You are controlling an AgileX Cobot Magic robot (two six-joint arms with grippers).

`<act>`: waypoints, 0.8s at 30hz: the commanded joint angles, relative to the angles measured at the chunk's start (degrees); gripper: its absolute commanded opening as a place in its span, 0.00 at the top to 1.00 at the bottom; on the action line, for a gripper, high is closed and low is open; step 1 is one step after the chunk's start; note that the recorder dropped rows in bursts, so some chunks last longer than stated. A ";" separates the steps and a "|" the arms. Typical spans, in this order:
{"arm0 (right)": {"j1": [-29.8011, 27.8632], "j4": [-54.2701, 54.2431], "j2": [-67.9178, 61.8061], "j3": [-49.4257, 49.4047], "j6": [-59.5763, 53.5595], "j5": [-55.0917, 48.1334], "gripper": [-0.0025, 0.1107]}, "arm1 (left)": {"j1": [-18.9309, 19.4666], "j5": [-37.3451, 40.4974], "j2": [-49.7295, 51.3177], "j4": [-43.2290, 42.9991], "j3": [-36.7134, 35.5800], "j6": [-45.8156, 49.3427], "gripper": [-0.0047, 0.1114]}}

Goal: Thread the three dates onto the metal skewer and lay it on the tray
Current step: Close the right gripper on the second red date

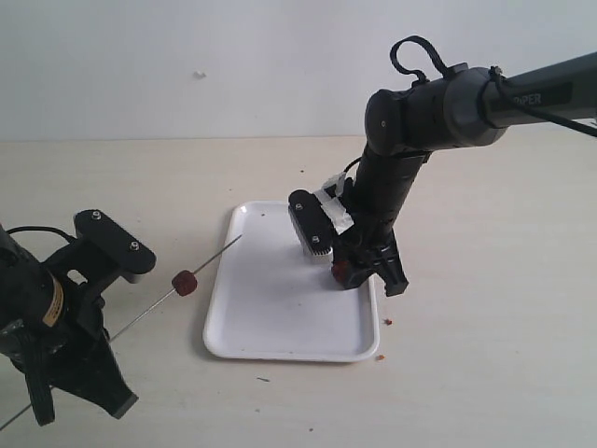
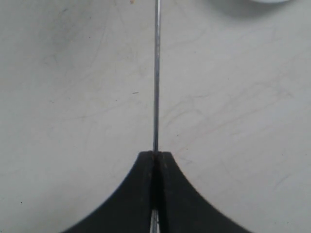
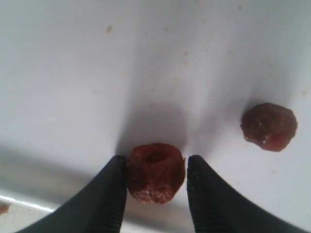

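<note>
My left gripper (image 1: 98,347) (image 2: 155,154) is shut on the metal skewer (image 1: 213,257) (image 2: 156,73), which slants up toward the tray's left edge. One dark red date (image 1: 185,282) is threaded on the rod, just left of the white tray (image 1: 270,313) (image 3: 97,73). My right gripper (image 1: 366,278) (image 3: 156,162) is down at the tray's right rim, open, with a second date (image 3: 155,172) (image 1: 340,273) between its fingers. One finger touches that date and a thin gap shows at the other. A third date (image 3: 268,126) lies on the tray beside it.
Tiny reddish crumbs (image 1: 388,322) lie on the pale tabletop (image 1: 485,280) just off the tray's right side. A corner of the tray (image 2: 267,1) shows at the edge of the left wrist view.
</note>
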State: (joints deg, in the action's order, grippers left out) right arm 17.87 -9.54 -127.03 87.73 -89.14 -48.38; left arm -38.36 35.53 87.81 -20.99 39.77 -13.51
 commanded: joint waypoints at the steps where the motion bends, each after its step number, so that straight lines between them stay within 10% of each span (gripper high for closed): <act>1: -0.36 2.37 -0.92 -0.05 -0.16 -1.29 0.64 | 0.06 -0.67 -0.10 0.51 -0.23 -0.53 0.96; 24: -0.36 1.98 2.61 0.18 6.84 -1.38 0.74 | 0.06 -2.45 -0.10 0.51 -0.23 -0.52 0.96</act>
State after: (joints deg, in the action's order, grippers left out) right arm 17.87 -8.67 -126.61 87.73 -84.17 -48.97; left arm -38.36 33.94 87.81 -20.99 39.77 -13.51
